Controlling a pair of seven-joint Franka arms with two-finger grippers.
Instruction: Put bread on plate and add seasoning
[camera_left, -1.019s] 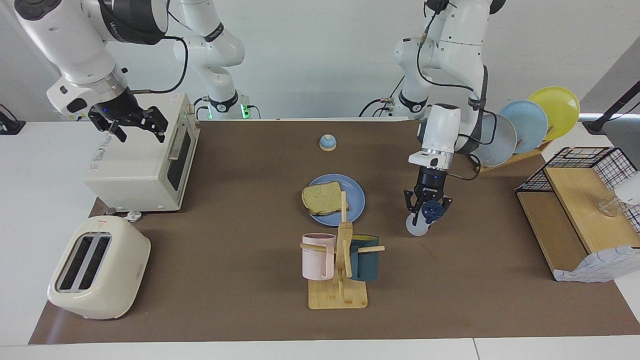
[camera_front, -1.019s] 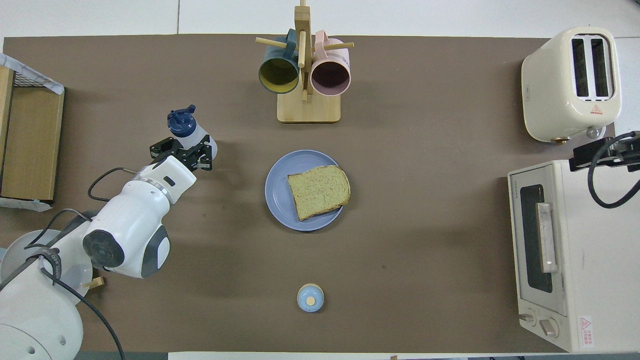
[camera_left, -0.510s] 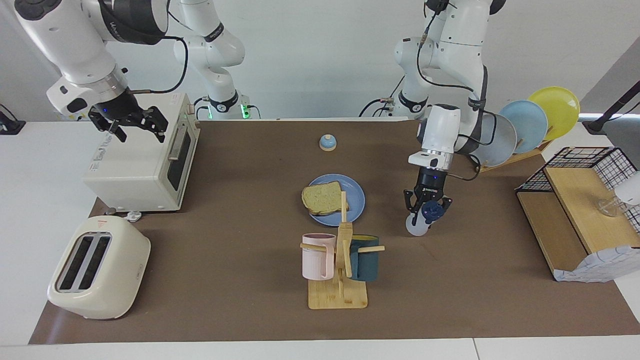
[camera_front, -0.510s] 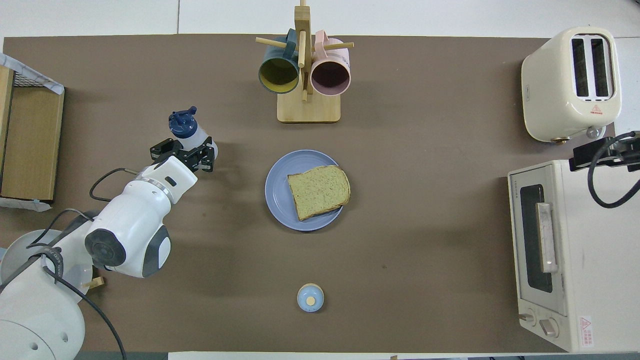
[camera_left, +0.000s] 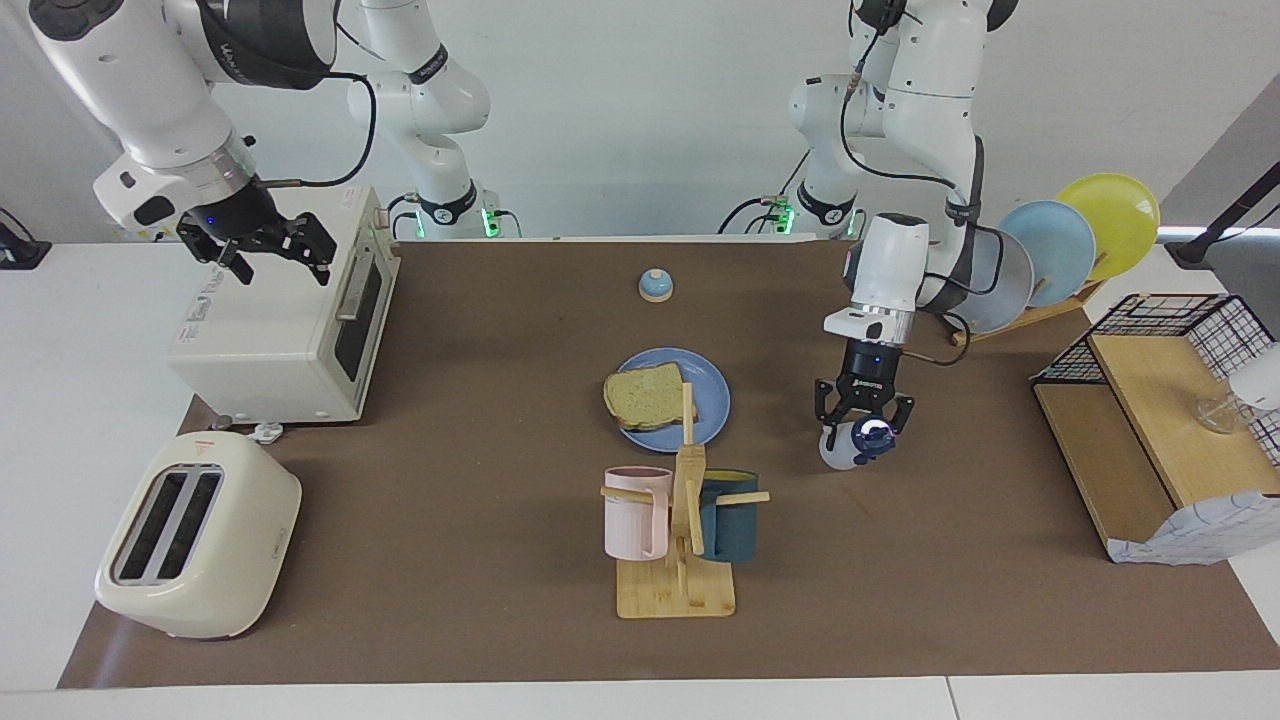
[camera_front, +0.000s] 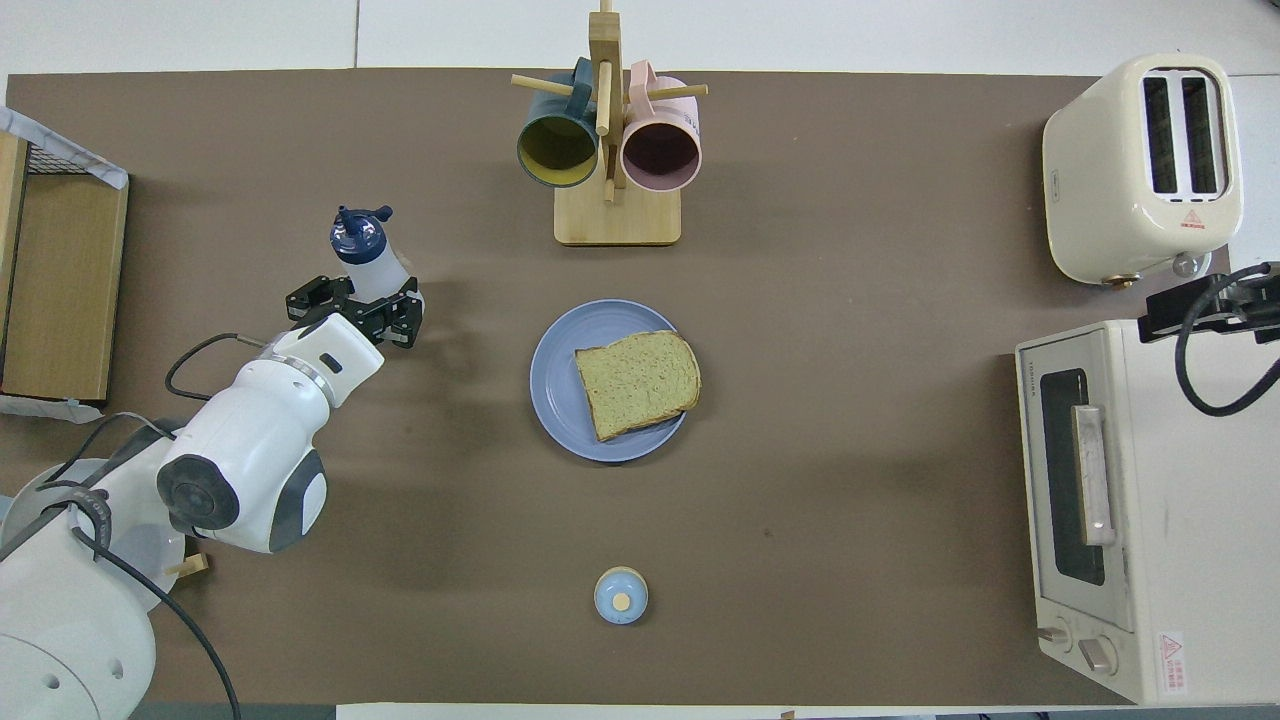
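The bread (camera_front: 638, 382) lies on the plate (camera_front: 556, 390) at the mat's centre. At ten o'clock from the plate the seasoning (camera_front: 364, 262) stands between the parted fingers of the left gripper (camera_front: 352, 305). At twelve o'clock stands the mug rack (camera_front: 610, 150), at six the bell (camera_front: 621, 596).

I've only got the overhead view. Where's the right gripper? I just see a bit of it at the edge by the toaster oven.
Observer: The right gripper hangs over the toaster oven, open and holding nothing.
Operator: Is the left gripper high above the seasoning bottle?
Observer: No, the left gripper is down level with the body of the seasoning bottle.
Operator: What's hidden under the left arm?
Observer: Three plates, grey, light blue and yellow, stand in a rack.
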